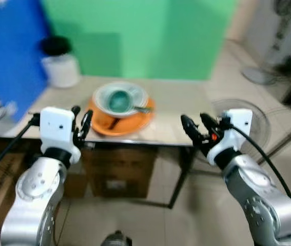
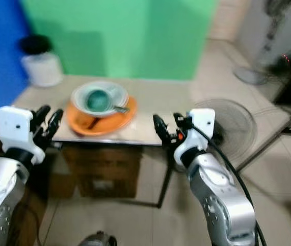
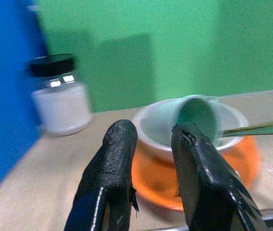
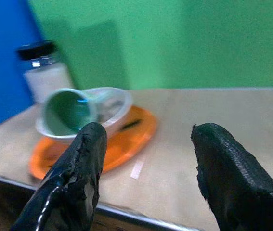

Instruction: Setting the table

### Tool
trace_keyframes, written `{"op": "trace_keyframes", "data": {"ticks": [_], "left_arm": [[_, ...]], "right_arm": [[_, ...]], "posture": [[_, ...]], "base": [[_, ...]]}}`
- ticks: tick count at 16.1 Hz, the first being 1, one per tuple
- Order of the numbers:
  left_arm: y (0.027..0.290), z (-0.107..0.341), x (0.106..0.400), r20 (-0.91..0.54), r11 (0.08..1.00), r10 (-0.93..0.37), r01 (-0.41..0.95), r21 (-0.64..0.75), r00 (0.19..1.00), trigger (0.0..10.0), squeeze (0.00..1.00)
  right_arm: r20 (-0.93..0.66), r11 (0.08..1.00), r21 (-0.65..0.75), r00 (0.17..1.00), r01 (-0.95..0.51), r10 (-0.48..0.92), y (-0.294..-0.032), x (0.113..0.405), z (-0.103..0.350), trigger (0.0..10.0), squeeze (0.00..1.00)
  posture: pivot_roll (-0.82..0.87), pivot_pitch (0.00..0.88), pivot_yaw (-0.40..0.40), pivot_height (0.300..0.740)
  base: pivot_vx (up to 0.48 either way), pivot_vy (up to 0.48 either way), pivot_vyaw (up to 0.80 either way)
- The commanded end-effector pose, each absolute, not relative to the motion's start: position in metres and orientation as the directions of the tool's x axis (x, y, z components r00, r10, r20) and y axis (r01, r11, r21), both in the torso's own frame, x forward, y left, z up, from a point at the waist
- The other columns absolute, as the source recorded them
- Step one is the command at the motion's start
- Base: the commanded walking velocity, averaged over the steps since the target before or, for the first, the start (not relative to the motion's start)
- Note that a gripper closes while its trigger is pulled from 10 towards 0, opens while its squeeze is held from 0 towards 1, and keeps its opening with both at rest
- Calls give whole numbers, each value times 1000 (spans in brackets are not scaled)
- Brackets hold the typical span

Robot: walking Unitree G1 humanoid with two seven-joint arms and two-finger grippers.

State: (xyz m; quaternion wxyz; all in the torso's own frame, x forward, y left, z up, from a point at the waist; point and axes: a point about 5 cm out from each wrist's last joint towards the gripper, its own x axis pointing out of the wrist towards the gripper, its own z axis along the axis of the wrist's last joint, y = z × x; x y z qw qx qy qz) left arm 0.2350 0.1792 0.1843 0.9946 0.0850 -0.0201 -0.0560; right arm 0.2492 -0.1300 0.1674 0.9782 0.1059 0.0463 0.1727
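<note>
With both hands open — left hand point(image 1: 80, 124), right hand point(image 1: 196, 125) — at the surface's point(image 1: 176, 110) edge, a clumsy reach could tip the cup point(image 1: 118, 100) out of the bowl point(image 1: 130, 93) stacked on the plate point(image 1: 135, 120).

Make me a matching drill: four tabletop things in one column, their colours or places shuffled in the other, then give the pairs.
Things:
1. plate
2. bowl
3. cup
4. jar

Descriptions:
A. white, with a black lid, at the table's far left corner
B. teal, lying tilted inside the bowl
C. orange, lowest of the stack
D. pale, resting on the plate

Pairs: 1-C, 2-D, 3-B, 4-A
</note>
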Motion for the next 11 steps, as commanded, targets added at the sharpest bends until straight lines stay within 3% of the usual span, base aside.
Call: {"op": "trace_keyframes", "data": {"ticks": [1, 4, 11], "left_arm": [[180, 184, 234, 25, 981, -107, 102, 163, 994, 10000, 0], [180, 182, 232, 15, 980, -112, 108, 167, 994, 10000, 0], [176, 179, 228, -11, 965, -198, 197, 176, 980, 10000, 0]], "right_arm": [[-38, 918, 208, 934, -339, 354, -130, 253, 171, 10000, 0], [-34, 913, 204, 929, -354, 368, -127, 256, 173, 10000, 0], [1, 919, 211, 940, -334, 341, -131, 264, 181, 10000, 0]], "posture": [[209, 0, -18, 740], [219, 0, -25, 740], [228, 0, -39, 740]], "base": [[300, 0, 800], [301, 0, 800], [302, 0, 0]]}}
